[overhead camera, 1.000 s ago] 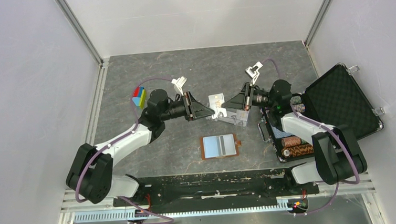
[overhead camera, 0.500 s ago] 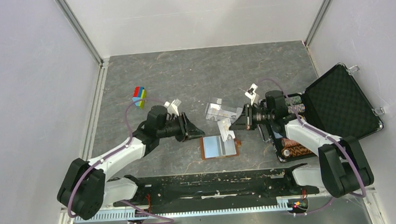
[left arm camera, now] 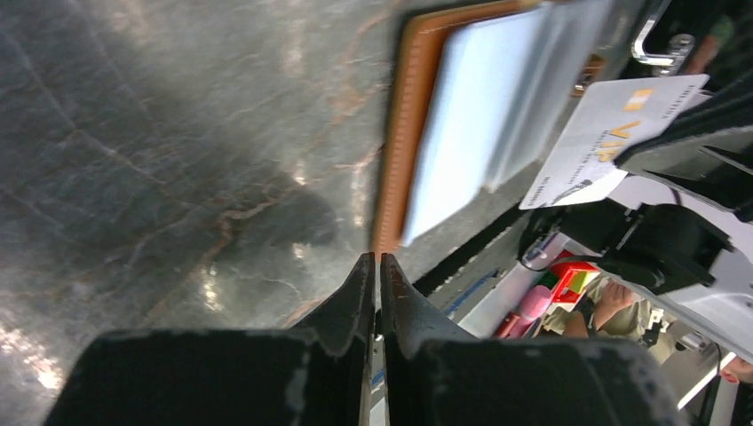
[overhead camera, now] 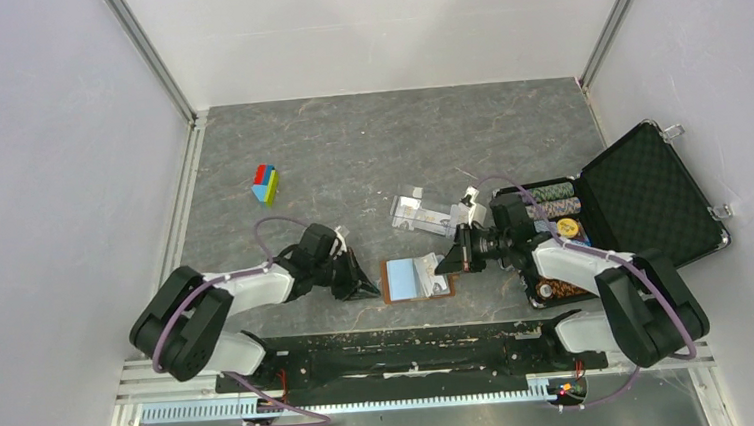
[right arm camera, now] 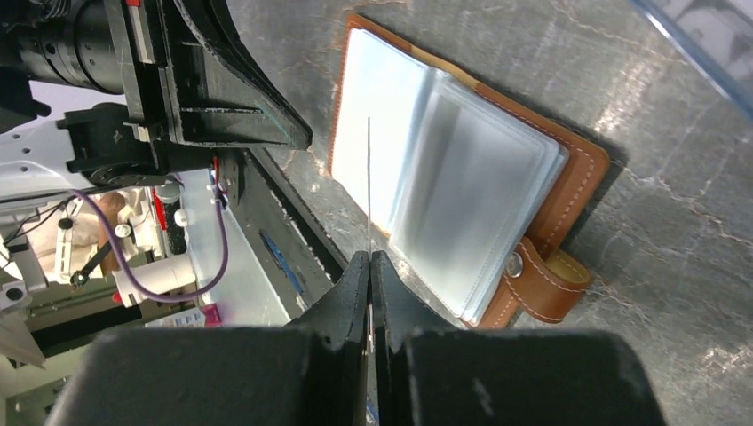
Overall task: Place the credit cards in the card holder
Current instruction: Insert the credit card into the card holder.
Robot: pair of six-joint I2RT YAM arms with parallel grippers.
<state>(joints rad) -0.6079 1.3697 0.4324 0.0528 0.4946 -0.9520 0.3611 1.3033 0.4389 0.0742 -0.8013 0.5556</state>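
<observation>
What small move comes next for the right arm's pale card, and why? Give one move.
Probably lower the right gripper so the thin pale rectangular card it pinches enters a clear plastic sleeve of the open brown leather wallet. The card stands edge-on over the sleeves, not yet inside; the shut left gripper sits beside the wallet's edge.

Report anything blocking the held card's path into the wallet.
Nothing visible does. The credit card hangs edge-on over the open card holder in the right gripper; the left gripper sits off its edge.
</observation>
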